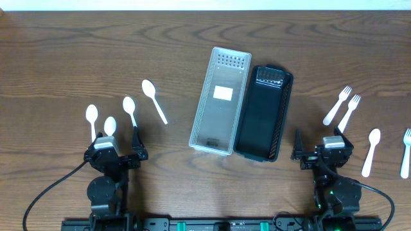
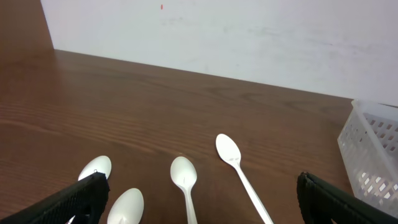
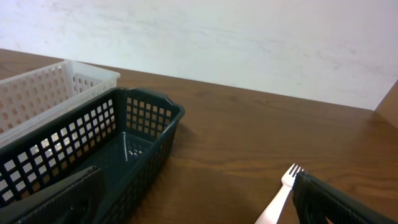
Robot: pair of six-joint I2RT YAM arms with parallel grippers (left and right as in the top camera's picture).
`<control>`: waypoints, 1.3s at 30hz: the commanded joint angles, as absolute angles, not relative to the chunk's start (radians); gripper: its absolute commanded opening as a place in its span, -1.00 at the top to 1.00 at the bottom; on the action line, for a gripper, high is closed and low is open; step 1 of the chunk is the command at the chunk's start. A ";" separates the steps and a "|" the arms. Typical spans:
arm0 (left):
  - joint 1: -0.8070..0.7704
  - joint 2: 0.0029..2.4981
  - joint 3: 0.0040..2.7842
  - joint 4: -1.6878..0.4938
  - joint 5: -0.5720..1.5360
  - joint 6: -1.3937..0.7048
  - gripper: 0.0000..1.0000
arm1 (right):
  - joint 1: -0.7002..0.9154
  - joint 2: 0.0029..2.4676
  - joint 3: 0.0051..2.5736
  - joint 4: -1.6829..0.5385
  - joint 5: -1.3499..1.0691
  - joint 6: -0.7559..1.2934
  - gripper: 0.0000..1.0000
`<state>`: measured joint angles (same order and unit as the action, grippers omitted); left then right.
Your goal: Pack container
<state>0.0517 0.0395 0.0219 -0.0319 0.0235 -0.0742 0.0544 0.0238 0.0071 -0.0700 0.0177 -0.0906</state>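
Note:
A white mesh basket (image 1: 218, 102) and a black mesh basket (image 1: 263, 112) lie side by side mid-table, both empty. Several white plastic spoons (image 1: 154, 99) lie to the left. White forks (image 1: 336, 106) and one spoon (image 1: 370, 152) lie to the right. My left gripper (image 1: 117, 144) is open and empty just in front of the spoons. The left wrist view shows the spoons (image 2: 185, 177) between its open fingers (image 2: 199, 202). My right gripper (image 1: 319, 146) is open and empty between the black basket (image 3: 93, 149) and a fork (image 3: 280, 196), with its fingers (image 3: 193, 202) apart.
The white basket (image 2: 373, 155) shows at the right edge of the left wrist view and behind the black one in the right wrist view (image 3: 43, 93). A lone fork (image 1: 406, 153) lies at the far right edge. A white wall backs the table.

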 commanded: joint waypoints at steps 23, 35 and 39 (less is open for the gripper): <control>0.056 0.081 0.089 -0.068 0.015 -0.230 -0.96 | 0.046 0.020 0.006 -0.067 0.049 0.147 -0.99; 0.056 0.497 0.393 -0.067 0.017 -0.230 -0.96 | 0.046 0.033 0.006 -0.073 0.047 0.141 -0.99; 0.056 0.658 0.574 -0.085 0.020 -0.218 -0.96 | 0.046 0.059 0.006 -0.059 0.037 0.218 -0.98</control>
<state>0.0517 0.5770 0.4496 -0.0807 0.0227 -0.2169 0.0544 0.0463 0.0071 -0.0639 0.0376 0.1482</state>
